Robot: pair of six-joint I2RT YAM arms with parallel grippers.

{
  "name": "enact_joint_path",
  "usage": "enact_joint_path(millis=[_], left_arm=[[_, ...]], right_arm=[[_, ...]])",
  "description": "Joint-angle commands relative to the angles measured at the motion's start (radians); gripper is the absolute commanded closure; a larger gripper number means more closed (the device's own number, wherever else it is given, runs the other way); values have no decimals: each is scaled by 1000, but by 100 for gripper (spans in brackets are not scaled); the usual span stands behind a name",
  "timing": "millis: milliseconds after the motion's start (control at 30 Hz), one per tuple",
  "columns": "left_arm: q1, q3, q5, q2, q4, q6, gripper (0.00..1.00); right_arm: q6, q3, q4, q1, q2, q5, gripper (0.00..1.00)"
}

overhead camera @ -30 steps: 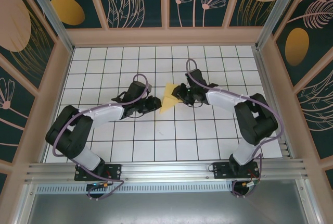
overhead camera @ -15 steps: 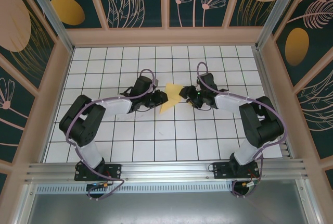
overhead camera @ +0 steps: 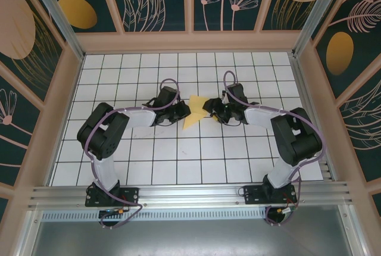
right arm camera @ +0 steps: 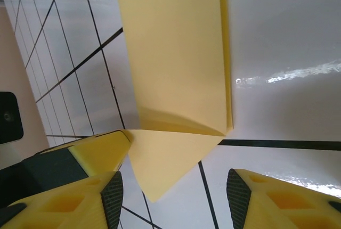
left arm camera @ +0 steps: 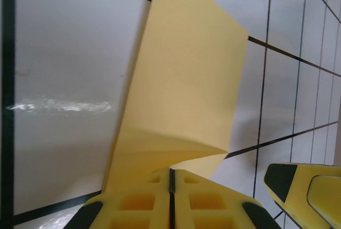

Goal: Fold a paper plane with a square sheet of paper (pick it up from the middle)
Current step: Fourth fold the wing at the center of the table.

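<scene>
Left wrist | left jaws pinch paper (folded) | right jaws open

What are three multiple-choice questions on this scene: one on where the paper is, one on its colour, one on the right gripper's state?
1. The paper lies: A) between the left gripper and right gripper; B) at the far left corner; C) on the near rail.
2. Its colour: A) white; B) yellow; C) blue.
3. The right gripper is: A) shut on the paper; B) open; C) shut on nothing.
Answers: 1 A, the grippers flank it; 2 B, plain yellow throughout; 3 B, its jaws stand apart around a paper corner.
</scene>
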Motion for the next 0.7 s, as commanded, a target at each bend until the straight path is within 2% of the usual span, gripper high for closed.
enact_joint_path(millis=[0,667], left_arm=[[-7,-25,-25,9,8,-31,91],[-7,-36,-30,33,-8,-26,91]], right_arm=[[-11,19,15,10,33,-27,44],[-15,105,8,33,151,-10,47]])
